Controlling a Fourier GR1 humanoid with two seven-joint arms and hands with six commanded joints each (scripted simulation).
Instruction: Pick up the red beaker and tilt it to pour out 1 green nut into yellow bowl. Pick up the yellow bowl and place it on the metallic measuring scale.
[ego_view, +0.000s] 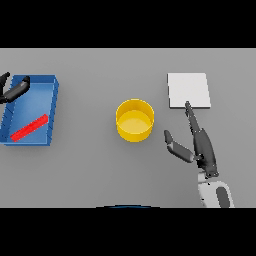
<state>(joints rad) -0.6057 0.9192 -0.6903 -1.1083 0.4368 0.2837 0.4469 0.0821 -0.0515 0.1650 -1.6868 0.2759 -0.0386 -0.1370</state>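
We log grey table (100, 165). Blue tray (54, 95) at left edge holds red beaker (29, 128) lying flat, long axis diagonal. Metallic scale (188, 90) toward far right. Yellow bowl (135, 120) at centre. Right hand (199, 145) open, fingers straight, just right of bowl, fingertip at scale's near edge. Left hand (14, 91) relaxed, open, over tray's far-left corner, nearer beaker; beaker lies nearward of it.

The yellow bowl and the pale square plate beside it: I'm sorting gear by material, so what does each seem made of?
The yellow round bowl looks like smooth, opaque plastic: an even saturated colour, a thin bright rim, no grain. Glazed ceramic cannot be ruled out. The pale grey square plate looks like flat matte metal: uniform, light, sharp-edged, without visible markings. Painted plastic would look much the same.
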